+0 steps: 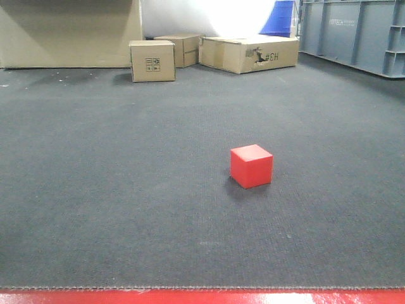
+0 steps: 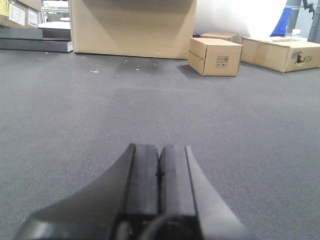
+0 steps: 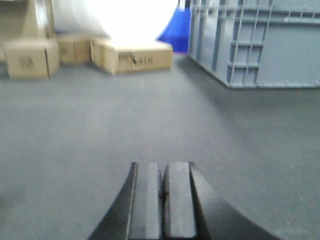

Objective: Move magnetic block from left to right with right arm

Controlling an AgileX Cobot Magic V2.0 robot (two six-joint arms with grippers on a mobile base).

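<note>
The magnetic block [image 1: 251, 166], a small bright-red cube, rests alone on the dark grey carpet [image 1: 114, 190], a little right of centre in the front view. No arm or gripper shows in that view. In the left wrist view my left gripper [image 2: 159, 148] is shut, its two pads pressed together with nothing between them, pointing over bare carpet. In the right wrist view my right gripper [image 3: 161, 165] is likewise shut and empty above the carpet. Neither wrist view shows the block.
Brown cardboard boxes [image 1: 152, 61] [image 1: 249, 53] stand at the far back, beside a large beige box [image 1: 69, 31]. A grey plastic crate [image 1: 354, 31] [image 3: 255, 42] lines the right side. A red strip [image 1: 202, 297] marks the near edge.
</note>
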